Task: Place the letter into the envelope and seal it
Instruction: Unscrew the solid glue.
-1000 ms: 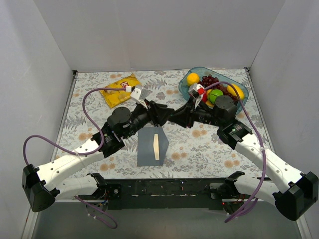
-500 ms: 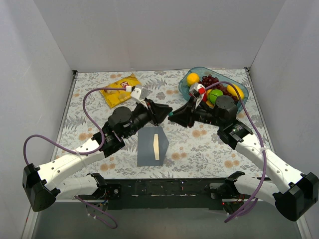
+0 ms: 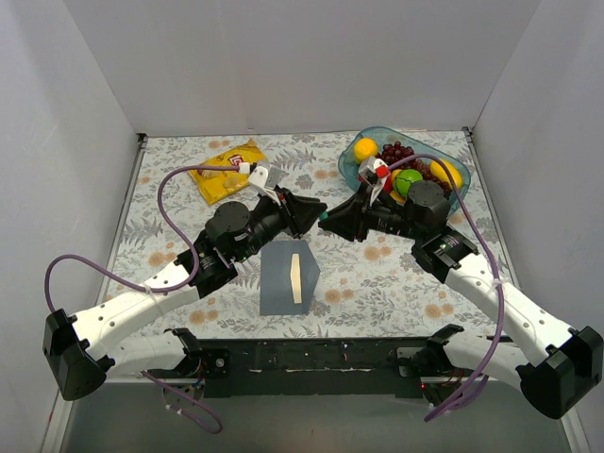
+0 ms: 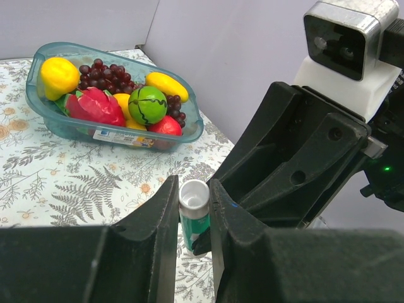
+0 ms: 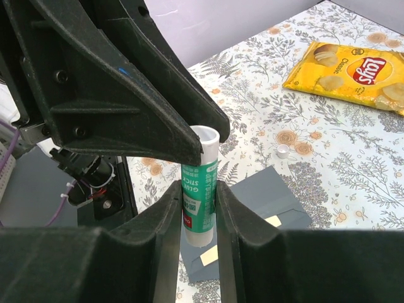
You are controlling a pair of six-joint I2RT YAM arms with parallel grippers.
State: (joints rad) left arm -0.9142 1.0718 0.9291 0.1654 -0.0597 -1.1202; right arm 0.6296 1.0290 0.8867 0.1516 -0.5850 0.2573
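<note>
The grey-blue envelope (image 3: 283,276) lies flat near the front middle of the table, also in the right wrist view (image 5: 278,196). A cream strip of the letter (image 3: 296,279) shows at its flap edge. Above it, both grippers meet on a green glue stick (image 5: 199,202). My right gripper (image 5: 198,189) is shut on the stick's body. My left gripper (image 4: 194,189) is shut on its white end (image 4: 194,196). From above, the stick (image 3: 323,216) is a teal spot between the left gripper (image 3: 313,214) and the right gripper (image 3: 330,219).
A teal bowl (image 3: 351,170) of fruit stands at the back right. A yellow crisp bag (image 3: 226,170) lies at the back left. A small white cap (image 5: 282,150) rests on the cloth beyond the envelope. Grey walls enclose the table.
The left jaws have narrowed onto the stick's white end. The two grippers, overlapping a second ago, now stand a little apart with the stick showing between them.
</note>
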